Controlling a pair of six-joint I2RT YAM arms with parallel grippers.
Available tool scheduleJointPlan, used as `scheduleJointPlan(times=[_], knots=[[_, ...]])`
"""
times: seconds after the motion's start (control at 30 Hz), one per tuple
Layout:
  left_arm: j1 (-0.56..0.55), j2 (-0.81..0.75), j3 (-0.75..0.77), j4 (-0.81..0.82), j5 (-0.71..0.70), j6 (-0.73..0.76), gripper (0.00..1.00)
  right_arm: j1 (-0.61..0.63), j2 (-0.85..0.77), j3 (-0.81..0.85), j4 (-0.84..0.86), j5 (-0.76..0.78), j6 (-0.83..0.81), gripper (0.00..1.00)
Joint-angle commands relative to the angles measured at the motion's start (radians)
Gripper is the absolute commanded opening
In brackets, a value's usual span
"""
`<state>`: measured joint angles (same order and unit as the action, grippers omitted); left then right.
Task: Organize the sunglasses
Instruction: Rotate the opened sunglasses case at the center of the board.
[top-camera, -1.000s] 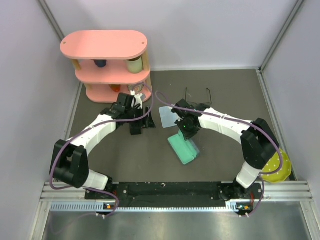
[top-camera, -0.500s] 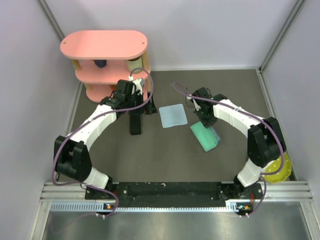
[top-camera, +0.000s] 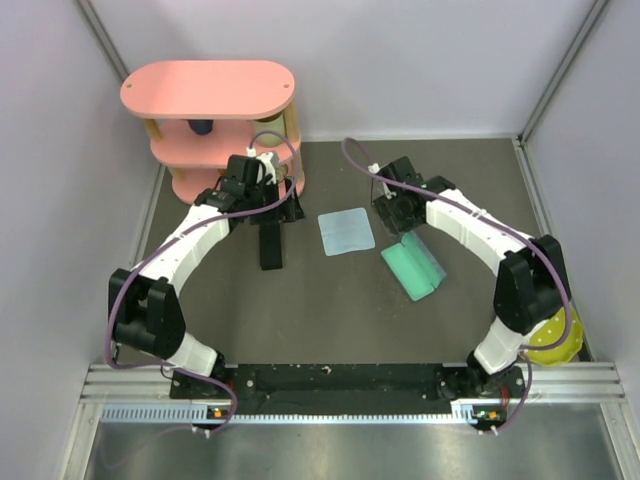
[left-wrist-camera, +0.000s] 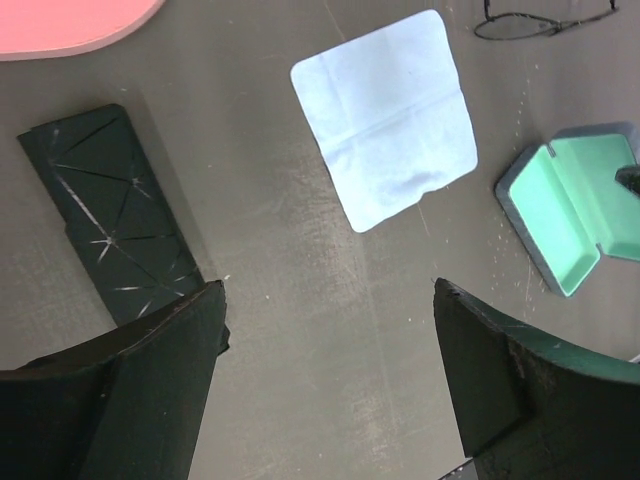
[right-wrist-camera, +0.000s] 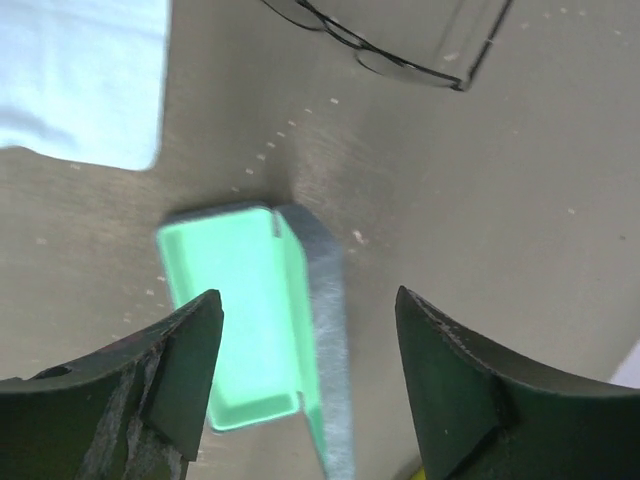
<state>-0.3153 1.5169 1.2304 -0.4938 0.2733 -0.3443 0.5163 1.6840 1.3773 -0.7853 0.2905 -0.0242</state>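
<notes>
Your arms reach forward: left gripper (left-wrist-camera: 330, 300) spread wide, empty, by the black case (left-wrist-camera: 110, 210); right gripper (right-wrist-camera: 307, 300) parted, empty, over the green case (right-wrist-camera: 250, 310).

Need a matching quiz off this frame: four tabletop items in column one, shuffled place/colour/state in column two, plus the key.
Column 1
1. wire-frame sunglasses
2. cloth
3. black case
4. grey-blue case

Column 2
A. open, green lining facing up
B. light blue, spread flat between the two cases
C. lying nearest the pink shelf
D. loose on the table, in neither case

Pairs: 1-D, 2-B, 3-C, 4-A
</notes>
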Motion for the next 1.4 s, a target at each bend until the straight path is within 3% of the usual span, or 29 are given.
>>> scheduleJointPlan(times=[0.0,0.03,0.07,0.17,0.27,0.37,0.63,0.8,0.97,1.17,1.37], knots=[[0.033,-0.001,0.021,-0.008,-0.049,-0.03,0.86,0.065,-0.032,0.042,0.093,-0.082,0.061,0.65],[0.041,-0.003,0.021,-0.011,-0.051,-0.047,0.85,0.077,-0.021,0.046,0.1,-0.086,0.105,0.61],[0.05,-0.003,0.018,-0.014,-0.049,-0.053,0.81,0.1,0.018,0.054,0.103,-0.088,0.131,0.48],[0.081,-0.015,0.008,-0.019,-0.034,-0.067,0.76,0.14,0.074,0.083,0.101,-0.053,0.249,0.28],[0.097,-0.032,-0.012,-0.019,-0.023,-0.067,0.72,0.16,0.097,0.046,0.092,-0.042,0.368,0.18],[0.102,-0.049,-0.043,-0.012,-0.01,-0.068,0.72,0.166,0.068,-0.056,0.106,-0.105,0.444,0.14],[0.105,-0.046,-0.103,0.011,0.049,-0.071,0.7,0.185,-0.064,-0.34,0.097,-0.107,0.547,0.11],[0.107,-0.024,-0.103,0.015,0.076,-0.074,0.69,0.172,-0.118,-0.454,0.063,-0.028,0.648,0.11],[0.107,-0.011,-0.101,0.02,0.087,-0.076,0.68,0.085,-0.144,-0.506,0.069,0.097,0.722,0.08],[0.107,-0.004,-0.104,0.021,0.096,-0.082,0.68,0.007,-0.152,-0.479,0.161,0.034,0.615,0.09],[0.108,-0.023,-0.108,0.017,0.08,-0.081,0.68,0.163,-0.236,-0.436,0.213,-0.1,0.431,0.23]])
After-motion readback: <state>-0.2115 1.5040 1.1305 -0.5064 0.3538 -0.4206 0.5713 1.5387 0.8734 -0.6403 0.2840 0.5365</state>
